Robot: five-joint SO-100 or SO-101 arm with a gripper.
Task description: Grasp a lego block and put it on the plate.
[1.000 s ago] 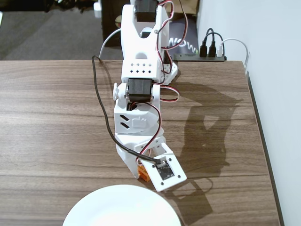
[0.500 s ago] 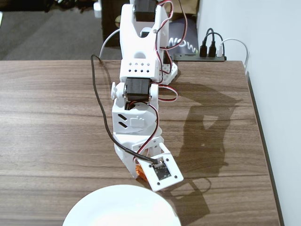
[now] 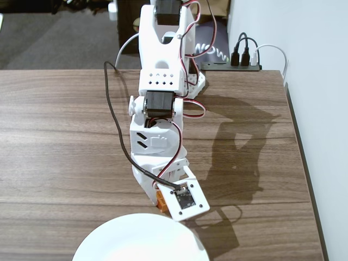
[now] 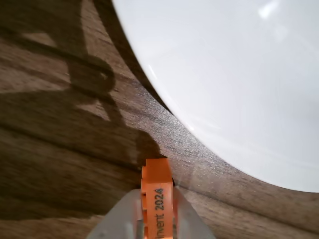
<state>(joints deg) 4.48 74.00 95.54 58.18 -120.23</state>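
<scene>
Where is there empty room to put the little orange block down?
The plate is bare white all over, so there is plenty of room on it. The lego block sits pinched in the gripper over the wooden table, just outside the plate's rim. The table is bare left and right of the arm.

On the orange lego block (image 4: 157,191), dark print is seen in the wrist view — "2024" is read, preceded by a cut-off word ending "…vent". Behind the arm's base, "NOW" is read on a dark object (image 3: 209,53).
</scene>
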